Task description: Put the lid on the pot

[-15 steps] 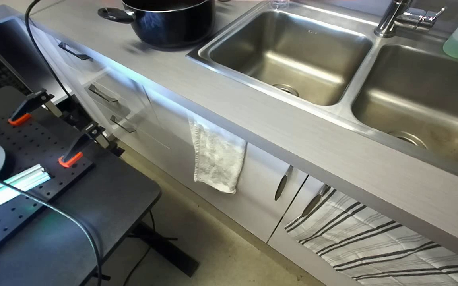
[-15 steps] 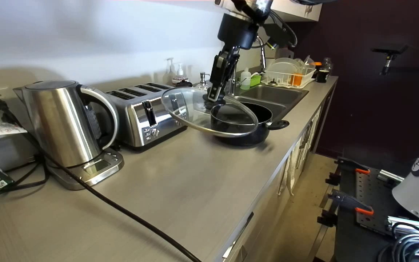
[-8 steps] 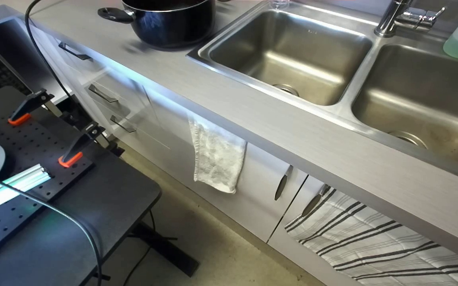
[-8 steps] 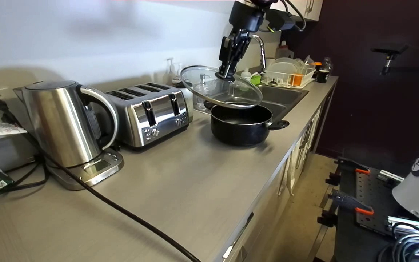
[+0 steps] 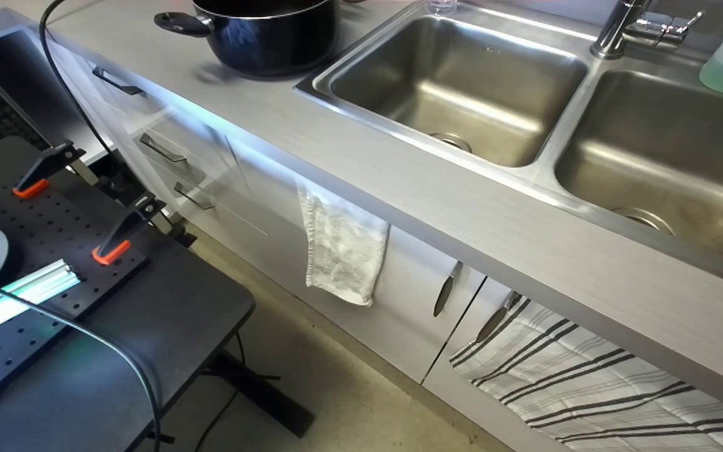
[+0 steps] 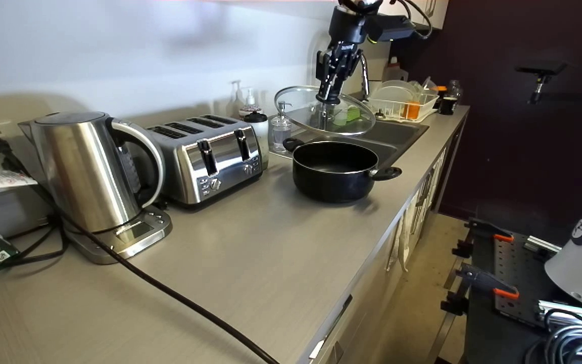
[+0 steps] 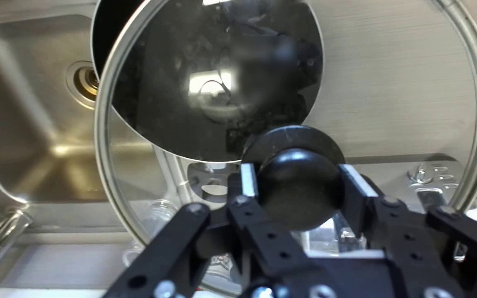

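Lid [image 6: 315, 116] hung tilted at 12 o'clock from pot [image 6: 334, 177] in an exterior view, not yet seated; fingers [image 7: 249, 180] pinched its knob [image 7: 300, 186]. In wrist view pot lay toward 11 from knob, so a straight drop would prob. land lid off-centre & tip it. Round knob might also swivel btwn fingers, worsening the tilt. Grey counter [image 6: 250, 242] had toaster [image 6: 226, 156] & kettle [image 6: 81, 174] at pot's 9, sink [image 6: 394, 132] at 2; dark wall [image 6: 493, 116] beyond.
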### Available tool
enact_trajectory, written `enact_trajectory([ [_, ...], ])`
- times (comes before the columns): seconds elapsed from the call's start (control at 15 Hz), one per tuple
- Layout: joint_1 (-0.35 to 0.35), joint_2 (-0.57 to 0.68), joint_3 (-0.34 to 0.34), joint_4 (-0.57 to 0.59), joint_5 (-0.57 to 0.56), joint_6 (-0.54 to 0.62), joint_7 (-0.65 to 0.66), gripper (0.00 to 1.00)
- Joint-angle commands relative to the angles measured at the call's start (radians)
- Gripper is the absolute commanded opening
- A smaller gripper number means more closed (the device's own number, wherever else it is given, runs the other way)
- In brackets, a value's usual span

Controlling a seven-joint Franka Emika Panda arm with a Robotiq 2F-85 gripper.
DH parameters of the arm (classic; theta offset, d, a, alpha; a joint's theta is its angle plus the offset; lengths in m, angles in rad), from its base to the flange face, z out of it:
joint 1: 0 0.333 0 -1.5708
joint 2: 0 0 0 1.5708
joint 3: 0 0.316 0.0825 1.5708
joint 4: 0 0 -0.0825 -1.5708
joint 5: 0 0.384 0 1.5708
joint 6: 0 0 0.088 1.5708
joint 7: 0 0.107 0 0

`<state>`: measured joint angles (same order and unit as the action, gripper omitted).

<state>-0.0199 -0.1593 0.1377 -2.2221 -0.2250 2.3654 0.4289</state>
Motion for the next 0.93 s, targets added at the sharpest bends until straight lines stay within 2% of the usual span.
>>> enact_trajectory([
  [0.0, -0.022, 0.049, -0.029, 0.080, -0.030, -0.052, 0.072, 0.25],
  [0.53, -0.014, 0.175, -0.087, 0.171, -0.003, -0.100, 0.141, 0.25],
  [0.87, 0.000, 0.224, -0.101, 0.202, 0.077, -0.105, 0.126, 0.25],
])
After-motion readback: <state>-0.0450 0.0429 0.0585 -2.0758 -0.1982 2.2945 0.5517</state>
